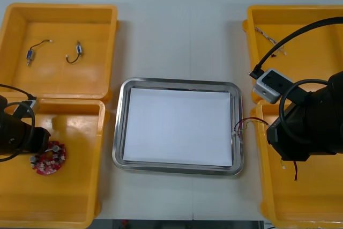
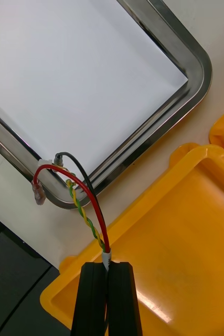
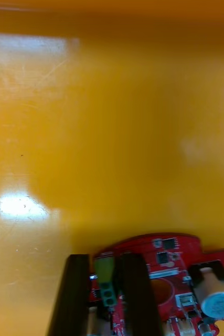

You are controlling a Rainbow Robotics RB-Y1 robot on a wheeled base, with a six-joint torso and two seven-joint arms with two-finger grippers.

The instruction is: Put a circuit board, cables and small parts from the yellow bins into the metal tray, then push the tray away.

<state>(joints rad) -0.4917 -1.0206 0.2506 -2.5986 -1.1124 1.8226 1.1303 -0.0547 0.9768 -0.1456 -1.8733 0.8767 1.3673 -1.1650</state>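
Logging the front view first: the metal tray [image 1: 119, 132] is sitting mid-bench [image 1: 177, 36] between the yellow bins [image 1: 110, 52], white inside, with nothing fully in it. The red and yellow cable [image 1: 249, 122] is bridging from the near right bin [image 1: 262, 186] onto the tray's right rim. The circuit board [image 1: 48, 160] is lying in the near left bin [image 1: 80, 197].

Right wrist view: the right gripper [image 2: 107, 283] fingers are clenching the cable's middle. Its far end is draping over the tray's rim by a corner, and a black lead [image 2: 77, 165] is running with it. I judge the step in hand to be delivering this cable. You should be raising it a little and travelling over the white liner before releasing, so the whole length is landing inside rather than straddling the rim.

Left wrist view: the left gripper [image 3: 104, 299] fingers are sitting either side of a green block [image 3: 105, 273] on the board, apparently grasping it. Be lifting straight and slowly; with a hold on one edge component, the board is likely to be tipping.

Writing: I am finding no brand, label or text that can be read.
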